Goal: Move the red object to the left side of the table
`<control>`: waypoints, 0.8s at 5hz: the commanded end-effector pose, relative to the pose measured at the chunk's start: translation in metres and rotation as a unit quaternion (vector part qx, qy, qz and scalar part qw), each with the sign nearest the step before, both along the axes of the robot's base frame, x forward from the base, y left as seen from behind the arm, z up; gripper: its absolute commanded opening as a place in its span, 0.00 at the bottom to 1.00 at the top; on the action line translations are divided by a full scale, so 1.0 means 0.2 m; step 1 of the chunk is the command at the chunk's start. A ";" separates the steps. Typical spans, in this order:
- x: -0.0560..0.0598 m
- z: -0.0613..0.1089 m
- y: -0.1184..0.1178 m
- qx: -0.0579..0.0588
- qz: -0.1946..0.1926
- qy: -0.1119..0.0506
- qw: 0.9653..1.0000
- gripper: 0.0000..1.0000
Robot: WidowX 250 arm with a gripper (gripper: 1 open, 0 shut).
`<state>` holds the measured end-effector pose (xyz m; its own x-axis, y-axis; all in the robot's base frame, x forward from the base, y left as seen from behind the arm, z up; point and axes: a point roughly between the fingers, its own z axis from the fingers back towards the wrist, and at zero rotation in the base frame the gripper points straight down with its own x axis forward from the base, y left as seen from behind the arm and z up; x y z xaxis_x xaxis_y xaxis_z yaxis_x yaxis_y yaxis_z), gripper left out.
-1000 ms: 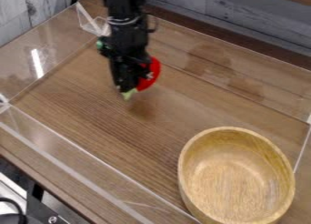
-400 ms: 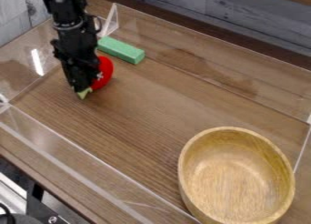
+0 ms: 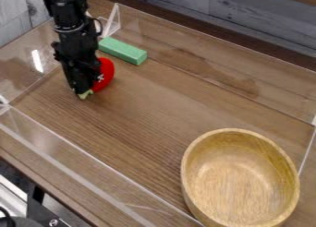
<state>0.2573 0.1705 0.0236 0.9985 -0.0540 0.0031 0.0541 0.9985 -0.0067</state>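
Moved from frame centre to upper left, fingers [image 3: 83, 87] clamped shut on red object [image 3: 103, 72], low over the surface [image 3: 161, 111], beside green block [image 3: 124, 51]; wooden bowl [image 3: 241, 180] lower right.

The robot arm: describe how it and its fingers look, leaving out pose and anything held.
The arm is black all over, a narrow column of blocky, stacked segments with a few faint lighter glints on its edges. It ends in a gripper with short black fingers. A thin cable loop shows at one side; no labels or markings can be made out at this picture size.
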 end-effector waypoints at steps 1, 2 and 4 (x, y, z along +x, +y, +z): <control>0.02 0.02 0.06 0.015 0.008 -0.012 1.000 0.00; 0.02 0.01 0.08 0.016 0.009 -0.008 1.000 0.00; 0.01 -0.01 0.10 0.019 0.011 0.001 1.000 0.00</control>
<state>0.2624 0.1800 0.0199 0.9981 -0.0615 -0.0070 0.0616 0.9980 0.0143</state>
